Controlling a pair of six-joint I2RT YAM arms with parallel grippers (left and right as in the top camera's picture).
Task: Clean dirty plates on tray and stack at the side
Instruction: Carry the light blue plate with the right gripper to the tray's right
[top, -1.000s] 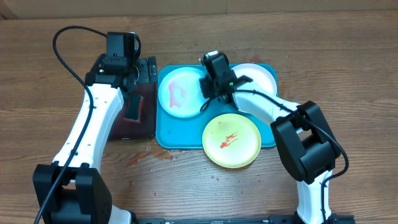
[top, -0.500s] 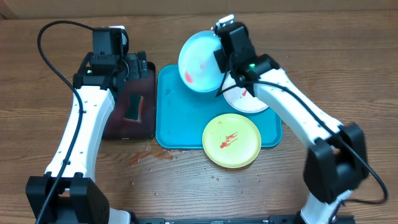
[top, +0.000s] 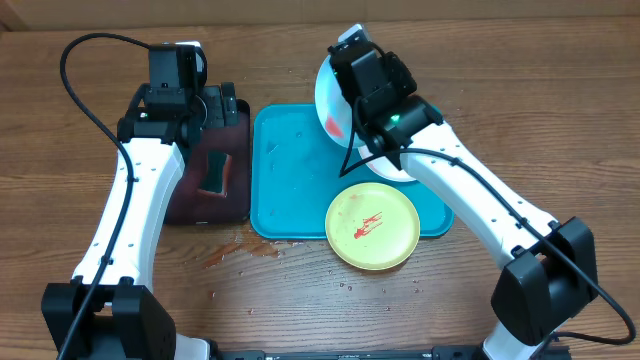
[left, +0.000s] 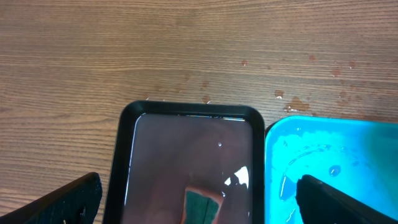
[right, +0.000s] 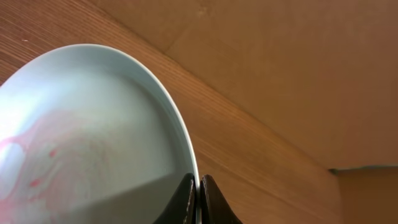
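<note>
My right gripper (right: 198, 182) is shut on the rim of the light blue plate (top: 332, 105) and holds it tilted on edge above the back of the turquoise tray (top: 290, 190). Red smears show on the plate's face in the right wrist view (right: 68, 162). The pale green plate (top: 372, 226), with red sauce, lies on the tray's front right corner and overhangs the rim. The white plate (top: 384, 166) lies behind it, mostly hidden by my right arm. My left gripper (left: 199, 199) is open above the black tray (left: 186, 155); the turquoise tray's corner (left: 329, 168) shows at the right.
The black tray (top: 205, 190) with reddish liquid stands left of the turquoise tray and holds a green sponge (top: 214, 176), also seen in the left wrist view (left: 202, 208). Water drops and red spots lie on the wood (top: 235, 255) in front of the trays.
My right gripper lifted the light blue plate off the tray and has tipped it further on edge, moving slightly right. My left arm shifted a little earlier, then stayed still.
</note>
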